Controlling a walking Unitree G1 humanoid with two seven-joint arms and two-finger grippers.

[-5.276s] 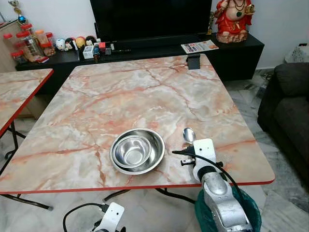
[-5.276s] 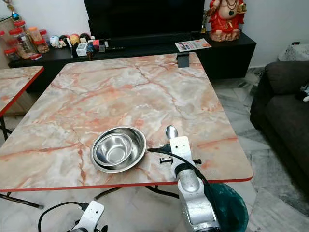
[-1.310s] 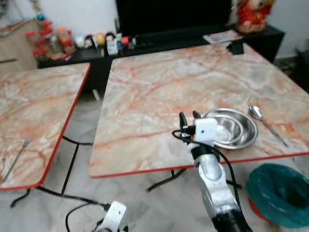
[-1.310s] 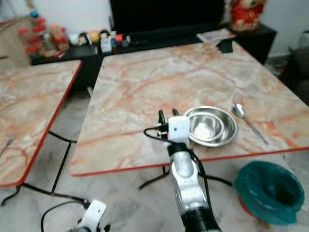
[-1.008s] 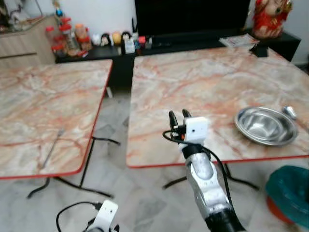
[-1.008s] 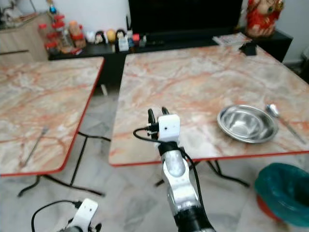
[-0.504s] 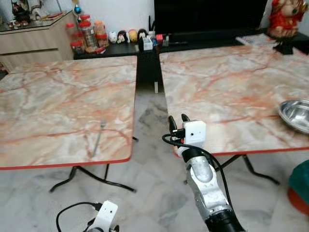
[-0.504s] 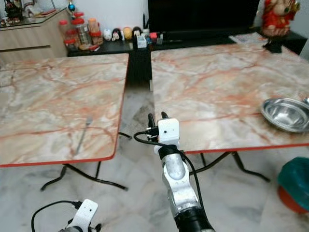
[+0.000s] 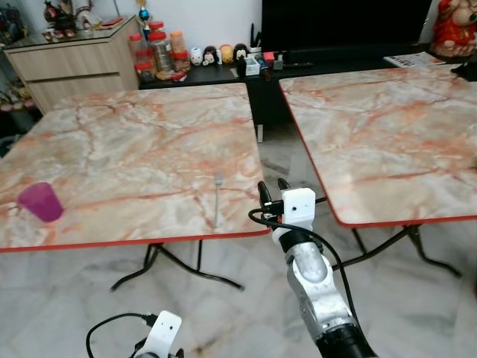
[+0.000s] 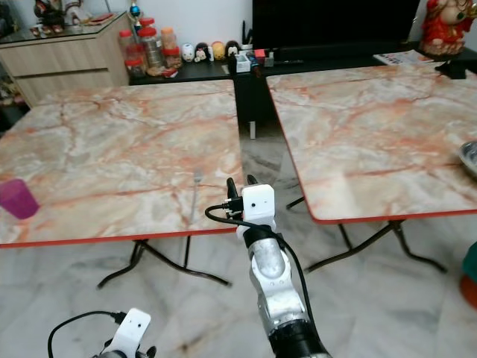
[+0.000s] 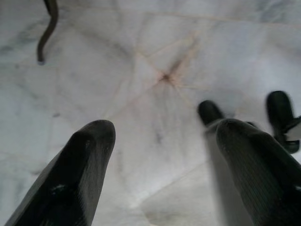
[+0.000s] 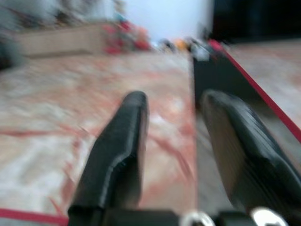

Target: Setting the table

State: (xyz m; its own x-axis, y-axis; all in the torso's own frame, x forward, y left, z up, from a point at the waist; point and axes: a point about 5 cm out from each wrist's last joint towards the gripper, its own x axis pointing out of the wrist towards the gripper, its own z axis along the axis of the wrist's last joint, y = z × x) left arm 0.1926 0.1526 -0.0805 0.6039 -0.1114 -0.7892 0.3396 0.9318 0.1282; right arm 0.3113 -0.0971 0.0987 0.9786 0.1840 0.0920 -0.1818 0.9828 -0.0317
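Observation:
A metal fork (image 9: 217, 201) lies on the left marble table (image 9: 127, 142), near its front right corner. A purple cup (image 9: 41, 202) stands upright by that table's front left edge. My right gripper (image 9: 273, 186) is raised just off the table's front right corner, to the right of the fork, open and holding nothing. In the right wrist view its fingers (image 12: 117, 150) point over the tabletop, blurred. My left gripper (image 11: 162, 141) hangs low, open over the floor. The rim of a steel bowl (image 10: 471, 158) shows on the right table (image 9: 387, 127).
A narrow floor gap separates the two red-edged tables, with folding metal legs (image 9: 179, 265) under them. A black TV console (image 9: 313, 63) with jars and figurines stands behind, and a wooden cabinet (image 9: 74, 63) at the back left. A teal bin (image 10: 472, 272) sits at the far right.
The camera has swung left: the left table, fork and purple cup have come into view, while the bowl has slid to the right edge. The right gripper stays raised and open.

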